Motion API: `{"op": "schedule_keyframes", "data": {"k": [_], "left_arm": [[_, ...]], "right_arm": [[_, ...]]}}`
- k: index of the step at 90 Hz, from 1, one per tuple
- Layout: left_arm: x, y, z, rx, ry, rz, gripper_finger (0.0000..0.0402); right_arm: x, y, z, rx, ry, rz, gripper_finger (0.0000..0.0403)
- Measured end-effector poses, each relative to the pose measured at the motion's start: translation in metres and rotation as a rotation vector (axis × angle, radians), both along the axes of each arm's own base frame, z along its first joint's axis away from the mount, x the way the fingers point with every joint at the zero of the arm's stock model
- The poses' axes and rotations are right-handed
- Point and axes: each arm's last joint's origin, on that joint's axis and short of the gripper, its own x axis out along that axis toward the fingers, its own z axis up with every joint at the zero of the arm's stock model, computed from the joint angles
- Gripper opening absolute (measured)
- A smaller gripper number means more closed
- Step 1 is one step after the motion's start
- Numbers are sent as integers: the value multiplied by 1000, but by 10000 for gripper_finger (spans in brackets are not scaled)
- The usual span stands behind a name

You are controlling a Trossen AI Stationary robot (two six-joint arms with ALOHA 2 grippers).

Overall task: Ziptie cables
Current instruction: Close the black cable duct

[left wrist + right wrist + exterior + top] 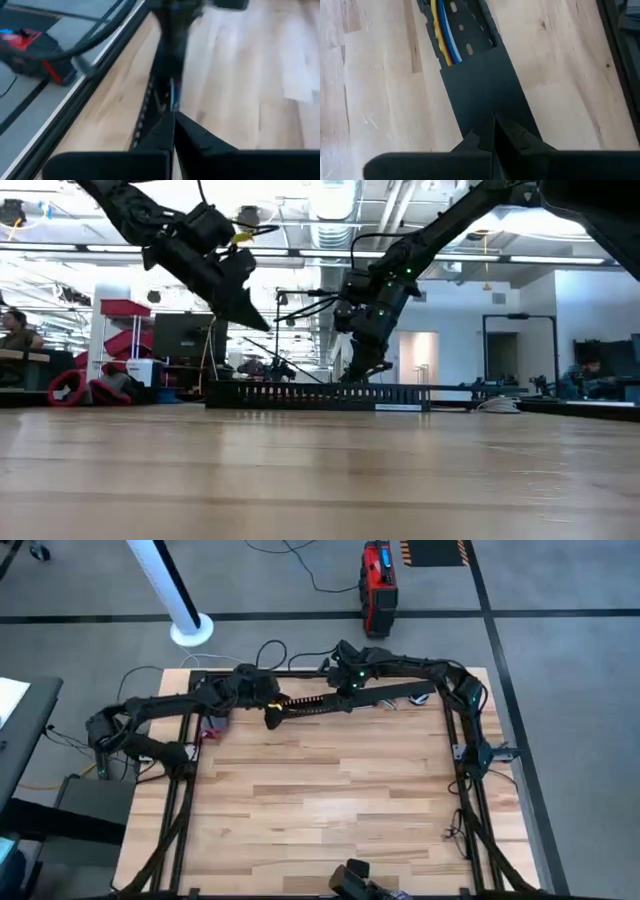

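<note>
The cables (446, 35), yellow, white and blue, lie inside the slotted black channel (305, 705) at the counter's (320, 810) far edge, partly under a flat black cover strip (482, 95). The right gripper (494, 131) rests on that strip, jaws closed, holding nothing visible. The left gripper (270, 718) hovers over the channel's left end, jaws closed and empty.

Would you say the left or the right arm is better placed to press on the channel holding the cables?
Probably the right: the right gripper, shut, rests on the flat strip covering the cables. The left gripper, shut, hangs above the channel.
</note>
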Motion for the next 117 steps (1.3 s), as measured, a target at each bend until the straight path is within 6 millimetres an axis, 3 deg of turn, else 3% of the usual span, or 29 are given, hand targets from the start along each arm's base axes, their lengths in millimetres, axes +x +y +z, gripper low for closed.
{"op": "schedule_keyframes", "data": {"k": [35, 44, 58, 117], "left_arm": [[17, 5, -34, -90, 117, 23, 74], [19, 7, -39, -102, 151, 17, 62], [17, 7, -45, -110, 225, 58, 7], [17, 12, -69, -105, 290, 78, 0]], "right_arm": [[0, 0, 0, -4, 1, -2, 0], [0, 0, 0, -5, 1, -2, 0], [0, -1, 0, -6, 0, -3, 0], [7, 7, -2, -8, -16, 33, 0]]}}
